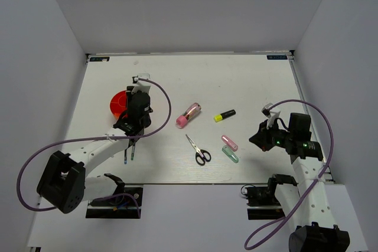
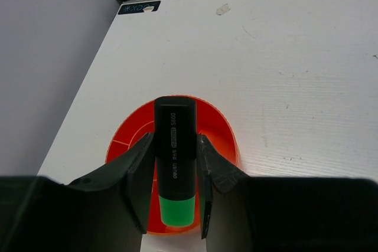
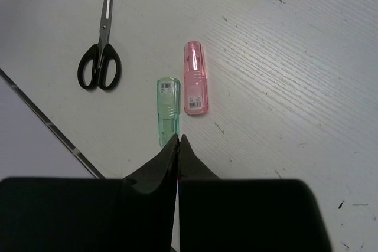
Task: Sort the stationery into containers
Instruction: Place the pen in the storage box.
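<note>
The left gripper (image 2: 175, 140) clamps the marker (image 2: 175, 163) over the pot (image 2: 220, 127). On the table (image 1: 254, 81) lie the tube (image 1: 188, 114), scissors (image 1: 199, 151), highlighter (image 1: 224, 115), pink capsule (image 3: 195, 78) and green capsule (image 3: 168, 104). The right gripper (image 3: 178, 140), jaws pressed together and empty, hovers by the green capsule.

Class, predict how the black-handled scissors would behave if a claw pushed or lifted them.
The scissors lie flat and closed, so they would probably slide, not roll. The thin metal blades look stiff. Lifted by the blades, the wider handle end may droop.
</note>
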`<state>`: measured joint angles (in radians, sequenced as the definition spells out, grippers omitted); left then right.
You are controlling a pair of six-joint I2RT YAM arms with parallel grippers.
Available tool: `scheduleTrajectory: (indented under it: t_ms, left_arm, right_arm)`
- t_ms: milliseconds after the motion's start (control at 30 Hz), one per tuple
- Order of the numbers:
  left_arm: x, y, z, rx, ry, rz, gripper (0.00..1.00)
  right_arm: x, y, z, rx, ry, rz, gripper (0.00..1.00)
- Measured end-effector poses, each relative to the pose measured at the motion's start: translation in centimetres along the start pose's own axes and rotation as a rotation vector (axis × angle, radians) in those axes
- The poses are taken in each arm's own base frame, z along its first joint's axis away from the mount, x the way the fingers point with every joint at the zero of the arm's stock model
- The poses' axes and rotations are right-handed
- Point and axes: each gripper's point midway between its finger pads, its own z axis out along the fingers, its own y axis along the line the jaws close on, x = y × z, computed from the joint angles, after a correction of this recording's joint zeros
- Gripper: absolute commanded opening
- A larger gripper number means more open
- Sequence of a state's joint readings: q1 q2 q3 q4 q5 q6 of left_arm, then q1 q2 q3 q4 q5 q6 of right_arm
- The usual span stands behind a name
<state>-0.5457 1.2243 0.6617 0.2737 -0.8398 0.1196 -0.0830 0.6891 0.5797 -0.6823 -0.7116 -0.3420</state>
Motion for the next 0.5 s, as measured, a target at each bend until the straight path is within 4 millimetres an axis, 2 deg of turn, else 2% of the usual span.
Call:
scheduleTrajectory:
  t_ms: [133, 333, 500]
  left_arm:
    - [0.0, 0.1, 0.2, -0.008, -0.009, -0.008, 0.03]
    - [1.6, 0.0, 0.5, -0.015, 0.015, 0.015, 0.06]
    - [2.0, -0.1, 0.7, -0.02, 0.019, 0.023, 0.09]
  right_arm:
    - [0.0, 0.1, 0.0, -0.007, -0.002, -0.009, 0.01]
    - [0.0, 0.3, 0.0, -0.017, -0.003, -0.013, 0.01]
    - [0.0, 0.4, 0.0, -0.026, -0.002, -0.019, 0.01]
